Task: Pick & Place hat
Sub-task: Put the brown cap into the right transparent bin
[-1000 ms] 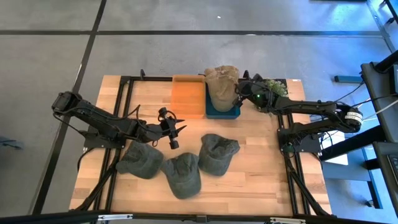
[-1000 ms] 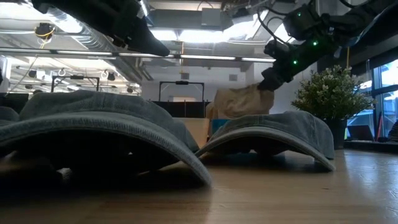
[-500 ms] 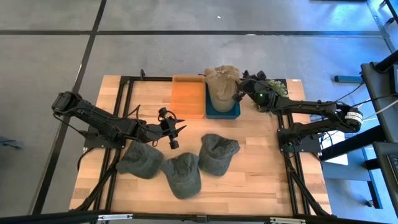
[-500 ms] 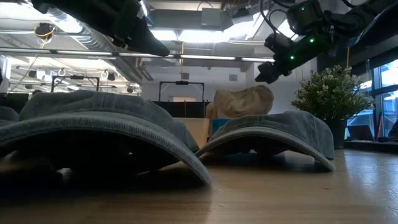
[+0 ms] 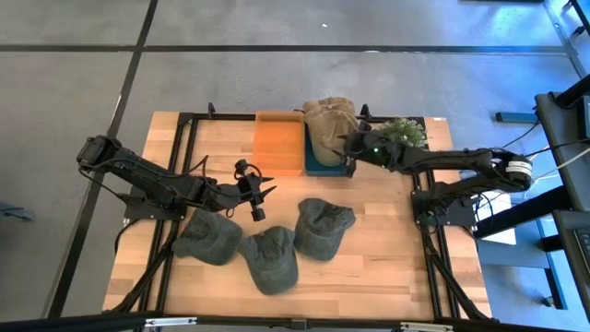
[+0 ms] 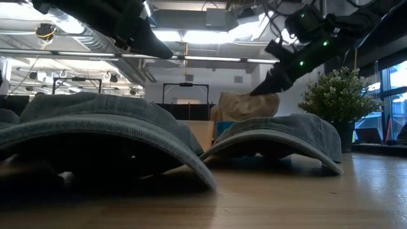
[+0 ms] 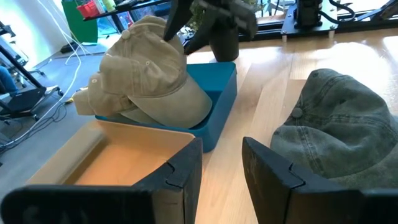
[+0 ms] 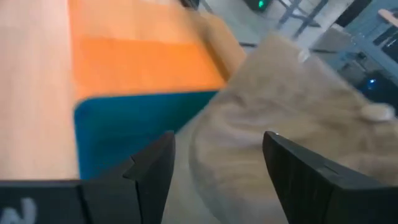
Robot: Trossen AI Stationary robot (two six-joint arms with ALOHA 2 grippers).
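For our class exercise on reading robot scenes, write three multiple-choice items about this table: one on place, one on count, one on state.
1. Where do the tan hats lie?
A. in the blue bin
B. in the orange bin
C. on the bare table

2. How many grey-green hats lie on the table?
A. one
B. three
C. five

3. How is the right gripper?
A. shut on a hat
B. open at the tan hats
C. out of view

Key: 1 A, the left wrist view shows them in the blue bin. 2 B, the high view shows three. 3 B, its fingers stand apart.
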